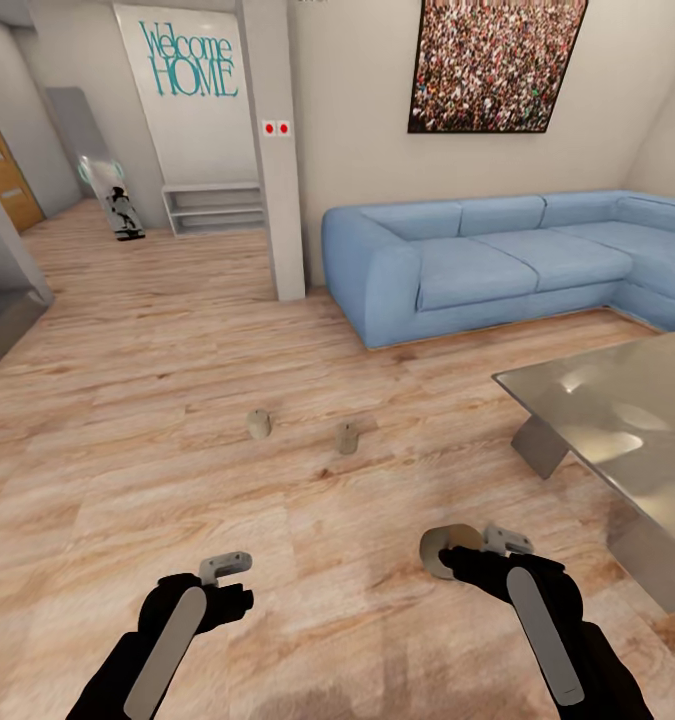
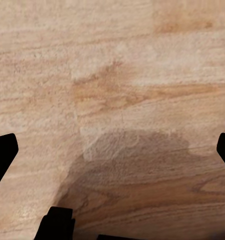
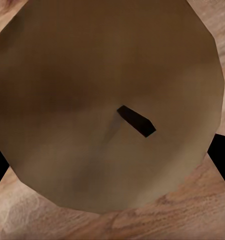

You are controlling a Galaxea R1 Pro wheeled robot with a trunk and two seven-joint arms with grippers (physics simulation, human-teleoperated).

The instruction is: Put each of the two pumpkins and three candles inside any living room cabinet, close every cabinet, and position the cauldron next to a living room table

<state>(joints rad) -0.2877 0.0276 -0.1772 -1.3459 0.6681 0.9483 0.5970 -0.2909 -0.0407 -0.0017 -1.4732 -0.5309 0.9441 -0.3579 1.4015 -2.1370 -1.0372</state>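
Two small greyish candles stand on the wooden floor ahead of me, one (image 1: 259,424) to the left and one (image 1: 347,437) to the right. A third candle (image 1: 438,549) sits between the fingers of my right gripper (image 1: 457,553), low over the floor. In the right wrist view its round top and dark wick (image 3: 136,120) loom close, and a black fingertip (image 3: 220,155) shows at each side. My left gripper (image 1: 227,568) hangs open over bare floor, its fingers (image 2: 2,155) wide apart. The pumpkins, cabinet and cauldron are out of view.
A shiny metal-topped table (image 1: 617,410) stands at the right, close to my right arm. A blue corner sofa (image 1: 497,260) lines the back wall. A white pillar (image 1: 277,180) and a low white shelf (image 1: 215,208) stand further back.
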